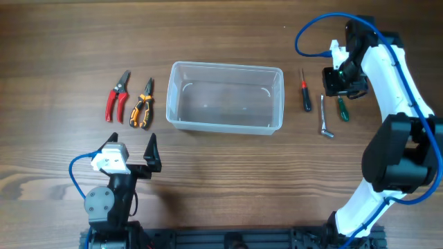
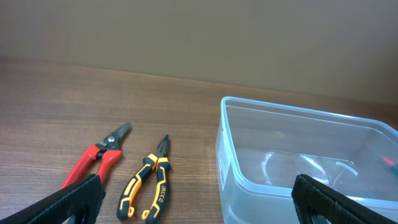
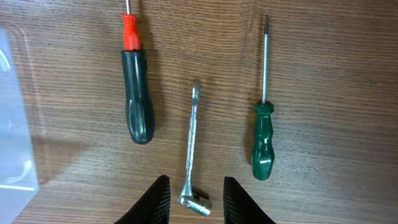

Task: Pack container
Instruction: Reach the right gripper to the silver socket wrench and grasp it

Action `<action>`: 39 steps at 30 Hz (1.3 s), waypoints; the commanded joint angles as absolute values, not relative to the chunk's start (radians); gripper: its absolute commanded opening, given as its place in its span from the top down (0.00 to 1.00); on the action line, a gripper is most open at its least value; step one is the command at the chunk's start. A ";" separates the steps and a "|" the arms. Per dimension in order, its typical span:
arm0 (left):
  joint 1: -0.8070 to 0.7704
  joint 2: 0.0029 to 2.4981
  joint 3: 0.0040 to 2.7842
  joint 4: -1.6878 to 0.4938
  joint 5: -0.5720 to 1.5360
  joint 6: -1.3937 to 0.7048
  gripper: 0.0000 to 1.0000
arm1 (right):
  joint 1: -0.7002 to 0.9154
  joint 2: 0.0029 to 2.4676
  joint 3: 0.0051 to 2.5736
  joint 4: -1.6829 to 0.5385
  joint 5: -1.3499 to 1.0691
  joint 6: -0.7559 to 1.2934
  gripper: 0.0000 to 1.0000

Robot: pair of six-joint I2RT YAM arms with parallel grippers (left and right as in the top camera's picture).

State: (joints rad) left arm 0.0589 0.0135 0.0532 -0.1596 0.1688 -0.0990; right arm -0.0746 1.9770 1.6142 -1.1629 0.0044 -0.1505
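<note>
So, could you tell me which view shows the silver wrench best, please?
The right wrist view: the wrench lies whole and large between the black screwdriver and the green screwdriver. Overhead shows the wrench small, right of the container. The left wrist view does not show it.

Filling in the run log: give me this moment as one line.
container: empty, nothing packed yet | right tool: partly open, lined up with wrench | left tool: open, holding nothing
</note>
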 commanded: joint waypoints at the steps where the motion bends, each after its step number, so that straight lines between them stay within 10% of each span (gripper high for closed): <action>1: 0.053 0.005 0.048 -0.157 0.167 -0.083 0.00 | -0.076 2.028 1.600 -1.168 -0.001 -0.128 0.73; 39: 0.053 0.005 0.048 -0.157 0.167 -0.083 0.00 | -0.076 2.041 1.235 -0.839 -0.022 -0.105 0.76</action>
State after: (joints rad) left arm 0.0589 0.0135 0.0532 -0.1596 0.1688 -0.0990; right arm -0.0742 2.0026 1.2942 -0.8413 -0.0257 -0.1127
